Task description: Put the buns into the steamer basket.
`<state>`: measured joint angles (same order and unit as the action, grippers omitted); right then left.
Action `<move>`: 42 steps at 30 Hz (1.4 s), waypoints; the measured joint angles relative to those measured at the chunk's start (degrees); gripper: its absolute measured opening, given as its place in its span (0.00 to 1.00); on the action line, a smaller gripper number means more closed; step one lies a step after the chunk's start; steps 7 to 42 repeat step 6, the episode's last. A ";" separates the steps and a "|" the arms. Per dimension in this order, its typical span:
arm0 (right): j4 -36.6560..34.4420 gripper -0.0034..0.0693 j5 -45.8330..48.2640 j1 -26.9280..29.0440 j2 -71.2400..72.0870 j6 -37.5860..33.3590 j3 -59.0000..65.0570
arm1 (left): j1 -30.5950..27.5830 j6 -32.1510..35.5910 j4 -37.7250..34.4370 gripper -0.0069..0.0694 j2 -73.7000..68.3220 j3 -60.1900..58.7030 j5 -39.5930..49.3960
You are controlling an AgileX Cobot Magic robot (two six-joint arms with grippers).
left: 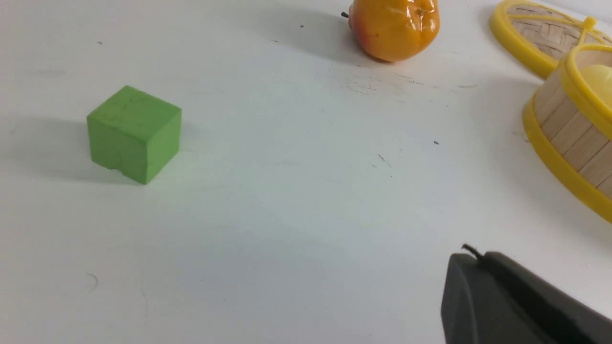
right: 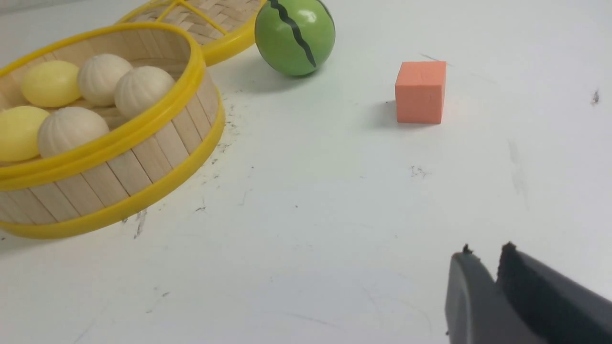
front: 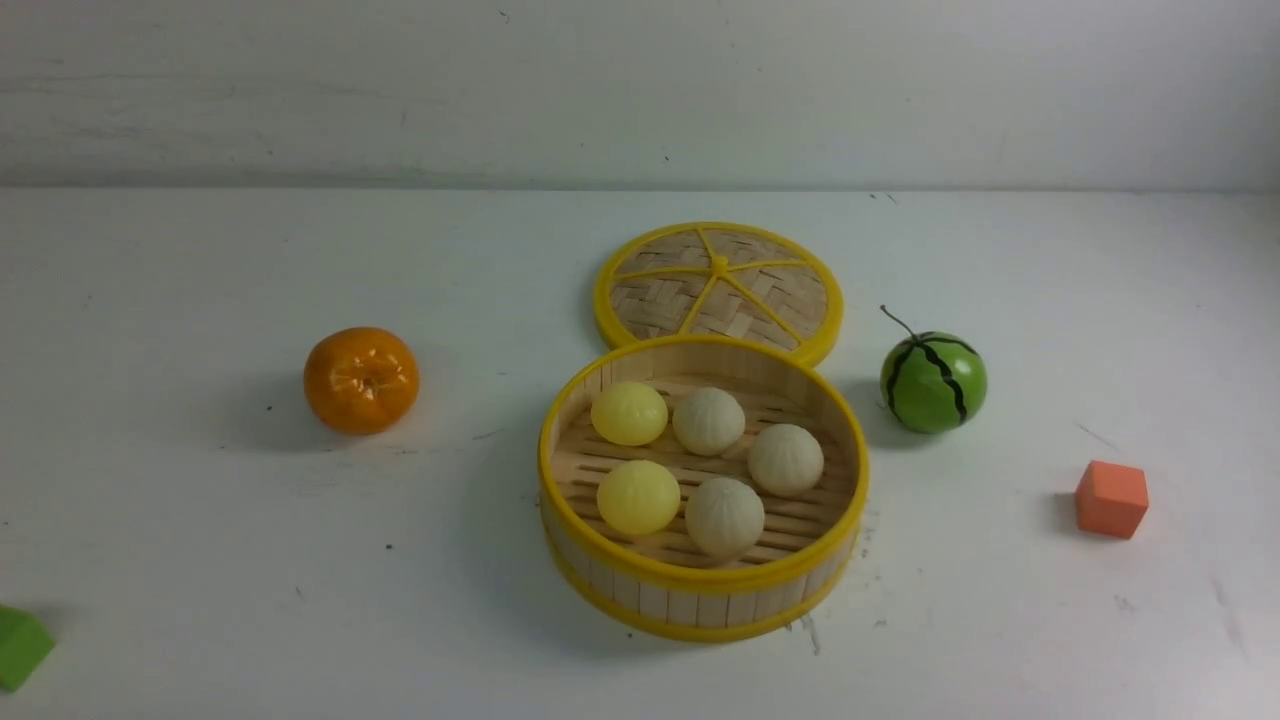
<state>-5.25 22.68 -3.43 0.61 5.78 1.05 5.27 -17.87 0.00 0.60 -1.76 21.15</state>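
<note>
1. All five buns (front: 708, 460) in the basket (front: 700, 610): two yellow toward the worktop's left edge, three beige toward the right, none left on the bare worktop (front: 200, 560).
2. Basket about mid-worktop, a little right of centre; lid (front: 718, 285) flat behind it toward the far edge, touching or just beside the basket's rim.
3. Judged from this layout: loading done, nothing left to fetch.
4. Left gripper (left: 471, 258) low over the worktop toward the near-left corner, fingers pressed together, holding nothing; green block (left: 134, 134) and orange (left: 394, 26) ahead of it, basket off to its right.
5. Right gripper (right: 483, 258) low toward the near-right corner, fingers nearly together with only a thin slit between, holding nothing; basket off to its left, red block (right: 420, 91) and melon (right: 295, 36) ahead.
6. Neither gripper in the front view, so both well clear of the basket.
7. No long axis to mind: buns round. Basket roughly midway between the arms, perhaps slightly nearer the right.
</note>
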 joint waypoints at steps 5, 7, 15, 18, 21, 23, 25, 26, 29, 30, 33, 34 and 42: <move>0.00 0.18 0.00 0.00 0.00 0.05 0.00 | 0.00 0.00 0.00 0.08 0.00 0.00 0.00; 0.00 0.18 0.00 0.00 0.00 0.05 0.00 | 0.00 0.00 0.00 0.08 0.00 0.00 0.00; 0.00 0.18 0.00 0.00 0.00 0.05 0.00 | 0.00 0.00 0.00 0.08 0.00 0.00 0.00; 0.00 0.18 0.00 0.00 0.00 0.05 0.00 | 0.00 0.00 0.00 0.08 0.00 0.00 0.00; 0.00 0.18 0.00 0.00 0.00 0.05 0.00 | 0.00 0.00 0.00 0.08 0.00 0.00 0.00; 0.00 0.18 0.00 0.00 0.00 0.05 0.00 | 0.00 0.00 0.00 0.08 0.00 0.00 0.00; 0.00 0.18 0.00 0.00 0.00 0.05 0.00 | 0.00 0.00 0.00 0.08 0.00 0.00 0.00; 0.00 0.18 0.00 0.00 0.00 0.05 0.00 | 0.00 0.00 0.00 0.08 0.00 0.00 0.00; 0.00 0.18 0.00 0.00 0.00 0.05 0.00 | 0.00 0.00 0.00 0.08 0.00 0.00 0.00; 0.00 0.18 0.00 0.00 0.00 0.05 0.00 | 0.00 0.00 0.00 0.08 0.00 0.00 0.00; 0.00 0.18 0.00 0.00 0.00 0.05 0.00 | 0.00 0.00 0.00 0.08 0.00 0.00 0.00; 0.00 0.18 0.00 0.00 0.00 0.05 0.00 | 0.00 0.00 0.00 0.08 0.00 0.00 0.00; 0.00 0.18 0.00 0.00 0.00 0.05 0.00 | 0.00 0.00 0.00 0.08 0.00 0.00 0.00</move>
